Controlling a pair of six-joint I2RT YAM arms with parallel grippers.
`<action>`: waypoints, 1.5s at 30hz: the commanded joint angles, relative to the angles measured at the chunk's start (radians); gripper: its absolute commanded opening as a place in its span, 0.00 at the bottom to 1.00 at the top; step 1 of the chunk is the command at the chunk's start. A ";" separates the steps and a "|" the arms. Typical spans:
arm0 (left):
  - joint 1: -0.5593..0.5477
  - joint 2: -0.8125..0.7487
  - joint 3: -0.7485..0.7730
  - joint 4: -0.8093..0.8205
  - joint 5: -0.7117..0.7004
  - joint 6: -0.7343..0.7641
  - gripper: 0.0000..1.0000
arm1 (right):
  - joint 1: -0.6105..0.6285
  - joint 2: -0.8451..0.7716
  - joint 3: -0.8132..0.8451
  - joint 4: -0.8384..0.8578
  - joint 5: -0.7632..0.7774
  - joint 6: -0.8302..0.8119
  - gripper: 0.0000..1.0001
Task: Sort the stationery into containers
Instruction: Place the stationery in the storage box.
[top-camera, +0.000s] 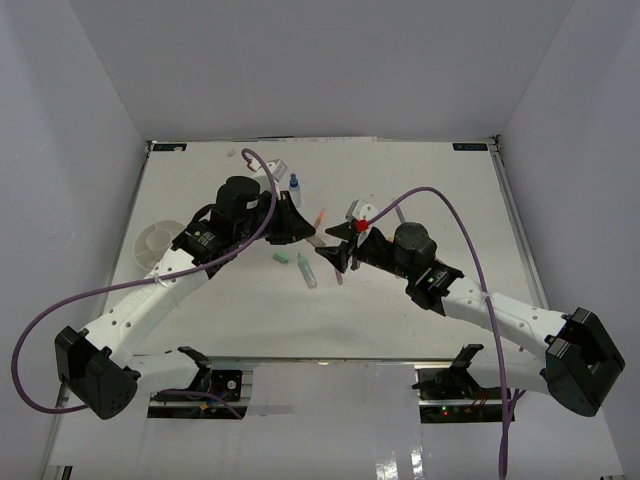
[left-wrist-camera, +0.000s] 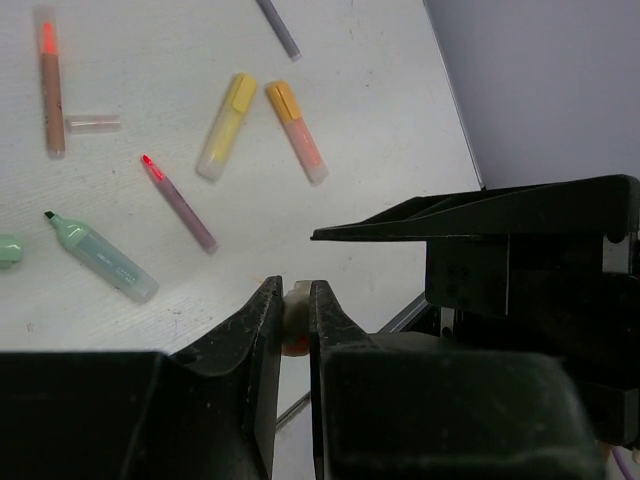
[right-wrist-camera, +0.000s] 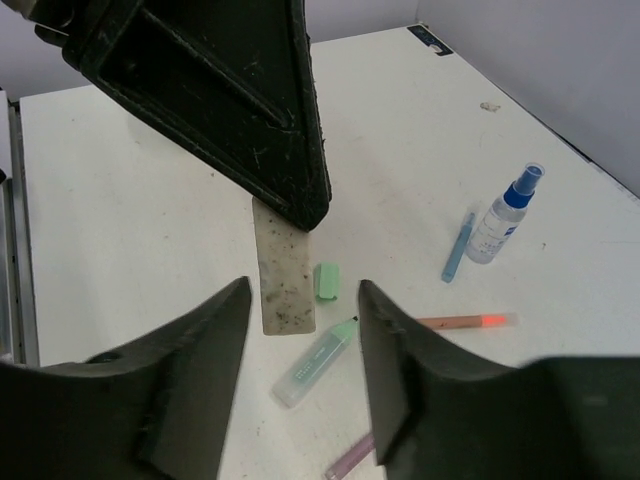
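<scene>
**Tan block** (right-wrist-camera: 285, 275) is held in the air over the middle of the table (top-camera: 330, 320). Its far end is sitting between the jaws of the left gripper (left-wrist-camera: 294, 290), which are pressing together on a pale edge that appears to be this block. Only that end is being pinched, so the long free part is likely to be acting as a lever. The block could swing down, twist in the fingers or slip out.

The green highlighter's cap is lying on the table, well below the block. The green highlighter (right-wrist-camera: 315, 365) is lying there too, so a falling block risks knocking either one aside.

The right gripper (right-wrist-camera: 303, 290) is hanging over these same pieces with its jaws wide apart and the block's free end between them. With both arms crowding one spot, a descent by the right or a sideways pull by the left is risking finger-to-finger contact.

The white dish (top-camera: 140, 240) is sitting well apart at the left, partly behind the left arm. A weakly held block is therefore facing a long carry and a possible drop short of the rim.
</scene>
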 joint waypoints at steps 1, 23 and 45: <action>-0.004 -0.048 0.004 -0.022 -0.036 0.028 0.08 | 0.004 0.002 0.025 0.036 0.008 -0.004 0.59; 0.432 -0.108 0.126 -0.248 -0.709 0.445 0.06 | 0.001 -0.114 -0.089 -0.103 0.091 0.014 0.90; 0.974 0.076 0.037 -0.079 -0.485 0.432 0.00 | -0.002 -0.279 -0.178 -0.077 0.074 0.075 0.90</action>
